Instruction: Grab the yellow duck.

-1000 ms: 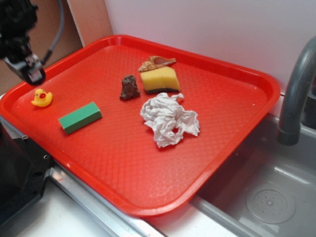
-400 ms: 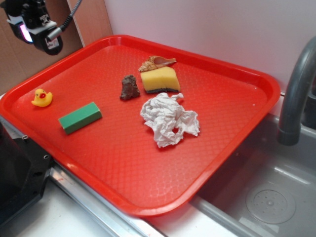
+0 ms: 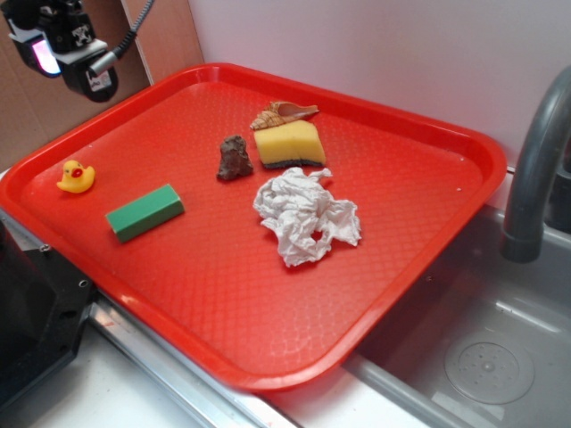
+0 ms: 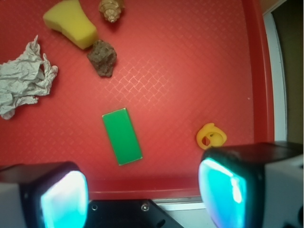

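The end effector hangs high above the tray's near-left corner, its two fingers wide apart and holding nothing, so the approach step is in hand. Next it should shift sideways and down around the single yellow duck, sitting below it and off to one side. Rightward lie one green block, one brown rock, one shell, one yellow sponge and one crumpled paper.

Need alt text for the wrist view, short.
Looking down past the open hand at a red tray: the yellow duck sits just above the right finger, untouched, with a green block to its left. Farther up lie a rock, yellow sponge, shell and crumpled paper.
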Controlling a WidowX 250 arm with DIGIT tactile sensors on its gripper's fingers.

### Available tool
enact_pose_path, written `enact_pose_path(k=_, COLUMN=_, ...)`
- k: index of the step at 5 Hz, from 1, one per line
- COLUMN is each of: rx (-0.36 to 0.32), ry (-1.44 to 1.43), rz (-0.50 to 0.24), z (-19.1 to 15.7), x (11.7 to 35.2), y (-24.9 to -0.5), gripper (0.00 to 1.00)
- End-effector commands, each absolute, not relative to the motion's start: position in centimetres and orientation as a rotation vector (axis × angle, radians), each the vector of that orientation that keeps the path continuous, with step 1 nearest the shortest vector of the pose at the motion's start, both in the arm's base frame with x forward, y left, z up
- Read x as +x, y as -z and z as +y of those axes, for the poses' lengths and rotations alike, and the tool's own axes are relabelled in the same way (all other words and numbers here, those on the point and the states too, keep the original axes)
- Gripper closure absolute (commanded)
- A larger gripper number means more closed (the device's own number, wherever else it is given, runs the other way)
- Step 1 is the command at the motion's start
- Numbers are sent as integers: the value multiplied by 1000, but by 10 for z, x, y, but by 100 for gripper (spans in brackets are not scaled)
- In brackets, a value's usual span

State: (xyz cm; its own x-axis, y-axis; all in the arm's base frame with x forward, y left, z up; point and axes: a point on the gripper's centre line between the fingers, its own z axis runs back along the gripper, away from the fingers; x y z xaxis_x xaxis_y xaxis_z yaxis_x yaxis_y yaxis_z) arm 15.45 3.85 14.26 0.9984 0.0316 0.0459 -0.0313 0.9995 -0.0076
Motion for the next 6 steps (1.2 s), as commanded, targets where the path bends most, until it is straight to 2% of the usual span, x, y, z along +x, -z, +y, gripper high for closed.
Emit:
enact_pose_path(k=1, rx=27, ry=14, rz=-126, z=97, x=150, y=-83, gripper=0)
enact_pose_path(k=2, rx=-22, ry=38, rz=-107, z=119, x=150, y=-68, gripper=0)
enact_pose_path(k=4, rx=25, ry=47, rz=-54, z=137, x=151, y=-49, gripper=0)
enact_pose_path(k=5, rx=55, ry=61, rz=-37, z=135, x=150, y=-40, gripper=0)
enact_pose_path(k=6, rx=56, ry=67, rz=-15, z=136, x=148, y=-27, gripper=0)
